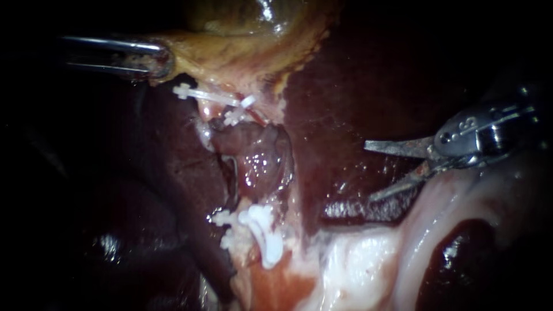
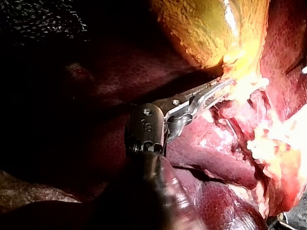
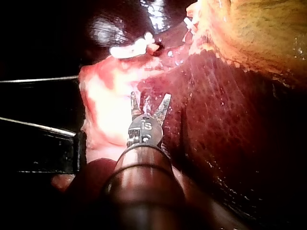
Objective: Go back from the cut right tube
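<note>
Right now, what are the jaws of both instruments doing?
left instrument: jaws shut on the gallbladder edge.
right instrument: jaws open, holding nothing.

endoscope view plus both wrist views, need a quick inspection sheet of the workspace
surface: liver, wet; pale tissue below it
job's things: upper clips by the gallbladder; lower clips; a gap between the two sets
clutter: nothing seen
instruments: left instrument shut on the gallbladder's edge; right instrument jaws open, over the liver, apart from the clips
cables: nothing seen
surroundings: dark, metal rods and a dark block at the tissue's edge
</note>
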`<state>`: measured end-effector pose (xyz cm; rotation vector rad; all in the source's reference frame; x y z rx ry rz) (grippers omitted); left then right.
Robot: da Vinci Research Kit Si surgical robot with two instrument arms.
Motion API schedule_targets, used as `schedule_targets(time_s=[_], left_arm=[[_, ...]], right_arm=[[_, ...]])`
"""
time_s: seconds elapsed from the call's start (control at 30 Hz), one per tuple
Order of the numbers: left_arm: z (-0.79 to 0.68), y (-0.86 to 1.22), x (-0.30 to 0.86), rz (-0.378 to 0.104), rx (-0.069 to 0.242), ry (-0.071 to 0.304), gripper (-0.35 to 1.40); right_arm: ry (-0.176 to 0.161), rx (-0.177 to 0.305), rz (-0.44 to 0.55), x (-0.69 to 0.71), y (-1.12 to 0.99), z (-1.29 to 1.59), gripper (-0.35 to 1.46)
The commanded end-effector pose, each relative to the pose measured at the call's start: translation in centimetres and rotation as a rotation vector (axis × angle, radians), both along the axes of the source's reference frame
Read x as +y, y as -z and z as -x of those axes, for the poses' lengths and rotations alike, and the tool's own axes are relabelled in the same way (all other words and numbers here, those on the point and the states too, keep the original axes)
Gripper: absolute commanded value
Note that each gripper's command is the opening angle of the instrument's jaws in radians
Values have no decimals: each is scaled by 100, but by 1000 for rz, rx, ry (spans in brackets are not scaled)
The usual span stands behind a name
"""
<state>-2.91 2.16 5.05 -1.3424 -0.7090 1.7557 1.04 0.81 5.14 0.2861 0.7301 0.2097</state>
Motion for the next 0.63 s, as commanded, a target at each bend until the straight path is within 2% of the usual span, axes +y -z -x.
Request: schedule_targets(time_s=[0.03, 0.17, 0.3, 0.5, 0.6, 0.63], left_arm=[[4, -5, -1, 3, 0, -2, -35], [20, -31, -8, 13, -7, -13, -35], [26, -45, -12, 2, -12, -14, -35], [26, -45, -12, 1, -14, -17, -35], [21, -43, -11, -1, -17, -20, -35], [18, -41, -11, -2, -18, -22, -35]], right_arm=[[1, 1, 0, 0, 0, 0, 143], [0, 1, 0, 0, 0, 1, 145], [0, 0, 0, 1, -1, 3, 145], [0, 0, 0, 1, -2, 4, 145], [6, 3, -9, 0, -1, 1, 135], [10, 6, -32, 0, 0, -2, 125]])
